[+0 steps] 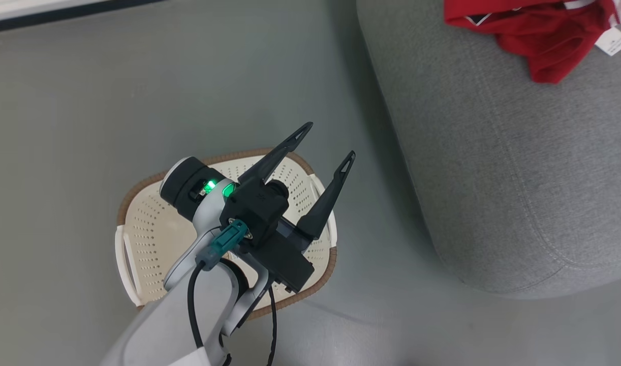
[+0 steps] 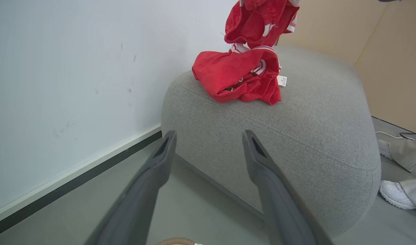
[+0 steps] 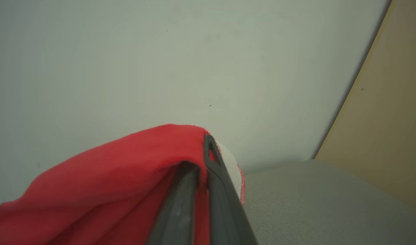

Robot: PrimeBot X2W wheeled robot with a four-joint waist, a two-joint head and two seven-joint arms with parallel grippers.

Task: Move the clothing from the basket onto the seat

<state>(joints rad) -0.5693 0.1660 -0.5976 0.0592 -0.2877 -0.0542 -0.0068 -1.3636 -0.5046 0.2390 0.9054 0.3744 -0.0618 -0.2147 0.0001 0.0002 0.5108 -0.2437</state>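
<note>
Right gripper point(image 3: 197, 153), pinching red clothing point(image 3: 109, 177) that hangs above the seat point(image 3: 313, 197), could release it near the rounded edge by the wall point(image 3: 126, 68), where it may slide off, while the left gripper point(image 1: 329, 140) hovers spread over the basket point(image 1: 148, 234).

Bare floor point(image 1: 376, 218) lay open between the basket point(image 1: 148, 229) and the seat point(image 1: 519, 178). The left gripper point(image 1: 330, 140) hung above the basket. The seat's near half was bare; the clothing point(image 1: 544, 35) occupied its far end. A wall point(image 2: 75, 85) closed one side, and a person's shoes point(image 2: 395, 194) stood at the other.
</note>
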